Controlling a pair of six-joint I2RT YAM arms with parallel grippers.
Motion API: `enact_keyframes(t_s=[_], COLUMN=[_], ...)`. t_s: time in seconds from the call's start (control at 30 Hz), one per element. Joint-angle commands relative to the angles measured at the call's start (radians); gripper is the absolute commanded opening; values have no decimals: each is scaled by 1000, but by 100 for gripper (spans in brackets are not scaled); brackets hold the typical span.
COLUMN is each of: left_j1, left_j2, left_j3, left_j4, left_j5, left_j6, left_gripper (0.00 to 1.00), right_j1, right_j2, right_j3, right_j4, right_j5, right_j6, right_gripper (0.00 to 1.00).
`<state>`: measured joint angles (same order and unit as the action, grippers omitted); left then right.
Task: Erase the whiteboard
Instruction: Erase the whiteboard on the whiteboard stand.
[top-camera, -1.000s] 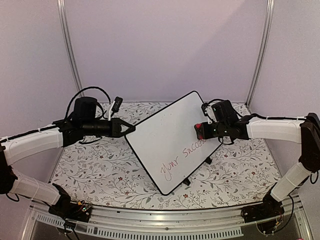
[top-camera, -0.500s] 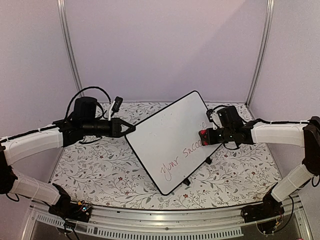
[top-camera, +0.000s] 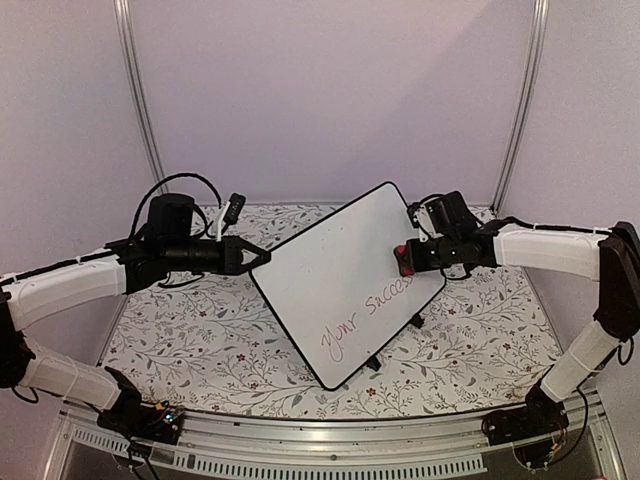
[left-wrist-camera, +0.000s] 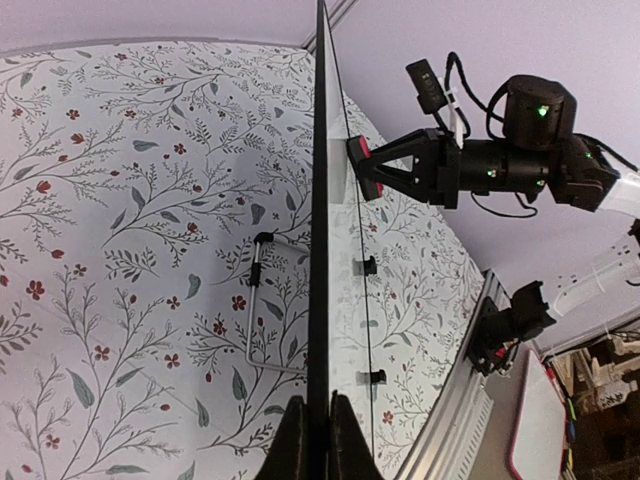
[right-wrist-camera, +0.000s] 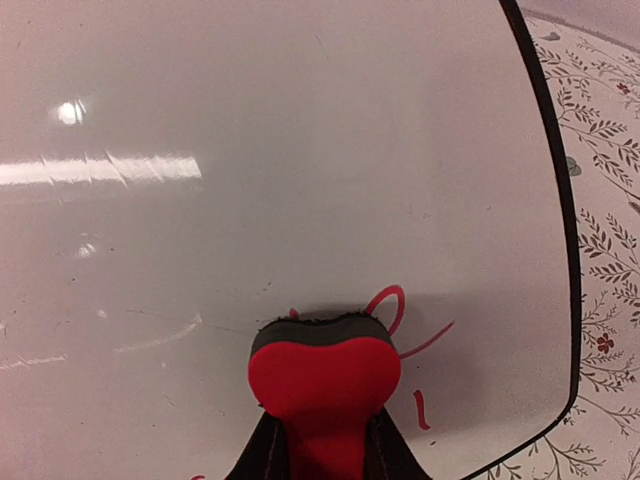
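Note:
The whiteboard (top-camera: 335, 270) stands tilted on its feet, with red handwriting (top-camera: 366, 314) along its lower right part. My left gripper (top-camera: 262, 259) is shut on the board's left rim; in the left wrist view the board (left-wrist-camera: 320, 200) runs edge-on up from the gripper (left-wrist-camera: 318, 425). My right gripper (top-camera: 412, 259) is shut on a red eraser (top-camera: 402, 261) whose dark felt side presses on the board's face near the right end of the writing. The right wrist view shows the eraser (right-wrist-camera: 323, 375) on the board (right-wrist-camera: 300, 150), covering part of a red stroke (right-wrist-camera: 392, 300).
A floral cloth covers the table (top-camera: 200, 340). Two black feet (top-camera: 372, 364) poke out under the board's lower edge. A wire stand (left-wrist-camera: 255, 300) is behind the board. An aluminium rail (top-camera: 330, 440) runs along the near edge, and upright posts (top-camera: 140, 100) stand at the back.
My right gripper slid the eraser down and right along the board, then back up and left. The left gripper and the board stayed still.

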<state>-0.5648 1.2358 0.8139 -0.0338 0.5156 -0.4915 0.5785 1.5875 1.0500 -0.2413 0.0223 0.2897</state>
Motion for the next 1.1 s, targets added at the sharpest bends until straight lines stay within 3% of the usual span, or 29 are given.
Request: enact_keyframes(t_s=[0.0,0.27,0.7,1.07], left_j1=[-20,-19,-19,-19], left_j2=[17,16,18,23], left_j3=[-7,-6,-7,-7], left_j4=[-8,-8,-9,-8], left_j5=[47,46,46,47], left_j6=[100,100,100,97], left_gripper=[0,0,0,0], right_j1=[-8,-10,-69,-72], right_j2=[33,41,-9,-33], right_j3=[57,79,-80,-123], right_j4=[-1,-21,-15,6], right_j5=[51,76,54,39], right_j6=[-2,-8,-30,-27], right_gripper=[21,21,21,21])
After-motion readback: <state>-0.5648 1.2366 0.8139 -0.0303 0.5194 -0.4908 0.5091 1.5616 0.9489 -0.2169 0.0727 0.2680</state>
